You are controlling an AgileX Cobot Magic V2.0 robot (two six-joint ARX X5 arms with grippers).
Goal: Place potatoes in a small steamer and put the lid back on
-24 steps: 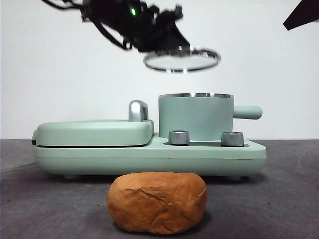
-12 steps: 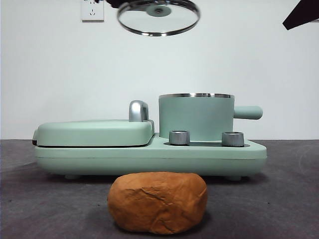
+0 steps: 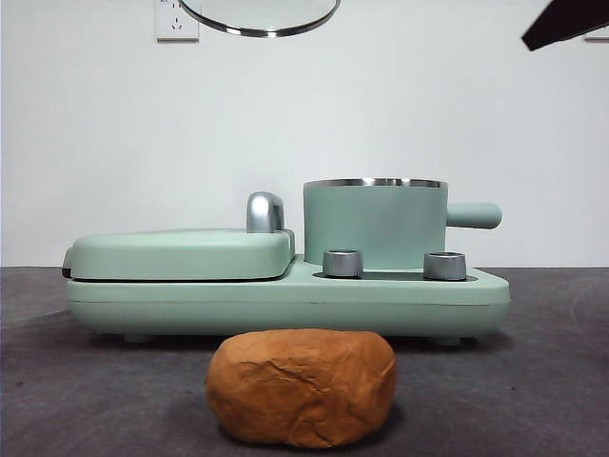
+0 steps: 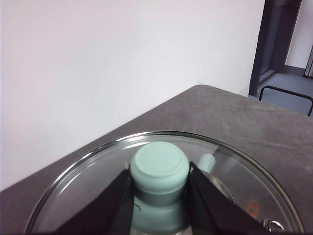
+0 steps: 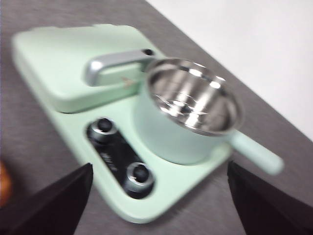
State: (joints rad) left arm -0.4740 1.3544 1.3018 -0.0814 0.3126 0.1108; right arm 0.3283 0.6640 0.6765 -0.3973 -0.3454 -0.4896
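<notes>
My left claw (image 4: 159,196) is pinching the lid (image 4: 234,169) by its knob (image 4: 159,166). My right claw (image 5: 156,196) is hanging spread wide, the small steamer (image 5: 188,115) below it. The potato (image 3: 301,386) is lying on the desk (image 3: 533,400).

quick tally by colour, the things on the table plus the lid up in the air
mint green: 2, cooker base, steamer pot
orange-brown: 1, potato
clear glass: 1, lid, gripped at its knob by the left gripper
total: 4

Lid (image 3: 259,17) mostly cut off; right wrist view blurred
</notes>
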